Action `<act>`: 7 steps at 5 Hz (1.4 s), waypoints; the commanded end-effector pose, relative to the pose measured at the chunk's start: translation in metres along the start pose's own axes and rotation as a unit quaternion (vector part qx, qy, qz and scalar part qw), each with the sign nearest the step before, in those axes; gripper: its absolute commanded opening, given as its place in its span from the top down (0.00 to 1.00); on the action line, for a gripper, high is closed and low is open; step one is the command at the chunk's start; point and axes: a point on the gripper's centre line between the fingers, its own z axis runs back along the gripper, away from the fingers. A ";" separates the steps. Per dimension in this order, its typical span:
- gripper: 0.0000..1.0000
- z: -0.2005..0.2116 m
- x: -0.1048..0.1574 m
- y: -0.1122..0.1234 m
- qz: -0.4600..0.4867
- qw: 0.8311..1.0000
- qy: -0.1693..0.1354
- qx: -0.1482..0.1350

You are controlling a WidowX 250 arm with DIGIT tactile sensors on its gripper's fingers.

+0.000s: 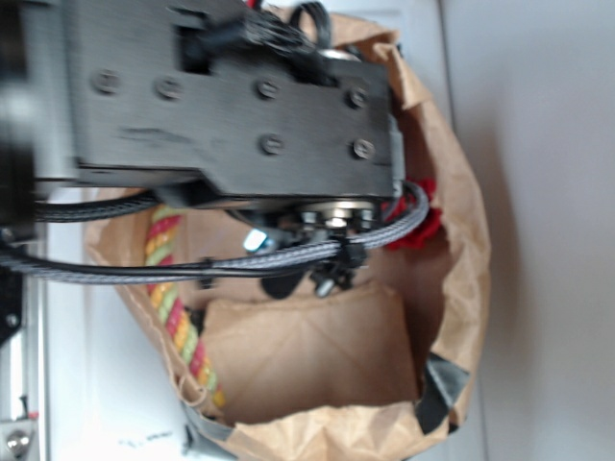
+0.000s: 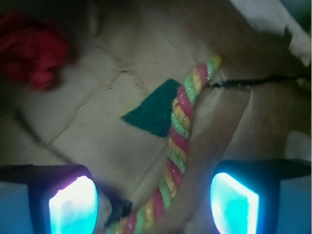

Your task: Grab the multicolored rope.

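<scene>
Right now your gripper [image 2: 153,195] hangs inside the brown paper bag [image 1: 471,259] with its jaws spread wide apart, and the multicolored rope [image 2: 178,146] runs diagonally across the bag floor between the two glowing fingertips [image 2: 73,204], not clamped. You can see the rope crossing the dark green triangular sponge [image 2: 153,112], with the red cloth ball [image 2: 31,48] well apart.

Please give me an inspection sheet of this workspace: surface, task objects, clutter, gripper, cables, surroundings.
Surface: brown paper bag, creased paper floor.
Job's things: multicolored rope lies diagonally inside the bag, passing between the fingers.
Clutter: red cloth ball in a corner; dark green triangular piece beside the rope, possibly partly under it.
Grippers: gripper open, straddling the rope, not closed on it.
Cables: grey braided cables across the arm.
Surroundings: pale table surface.
</scene>
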 end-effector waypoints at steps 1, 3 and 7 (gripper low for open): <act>0.00 0.011 0.004 -0.002 0.005 1.000 -0.012 -0.023; 0.00 0.011 0.004 -0.002 0.005 1.000 -0.012 -0.023; 0.00 -0.006 -0.007 0.000 -0.007 0.997 -0.050 -0.059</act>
